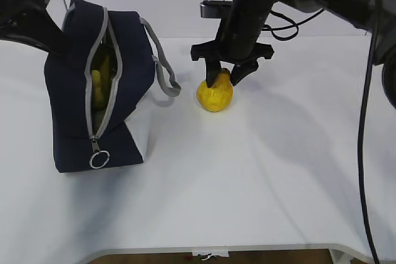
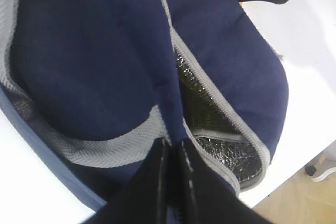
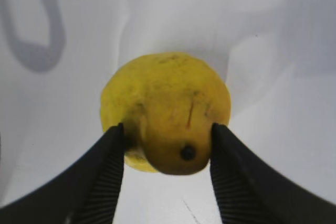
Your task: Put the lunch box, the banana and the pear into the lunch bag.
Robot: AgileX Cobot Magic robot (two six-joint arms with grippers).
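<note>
Right claw [image 3: 167,153] partly open, fingers against the pear's [image 3: 165,109] neck; left claw [image 2: 173,182] pinched on lunch bag [image 2: 105,51] fabric.

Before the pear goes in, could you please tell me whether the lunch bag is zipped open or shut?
Open: the lunch bag gapes along its grey zipper, showing something yellow inside.
</note>
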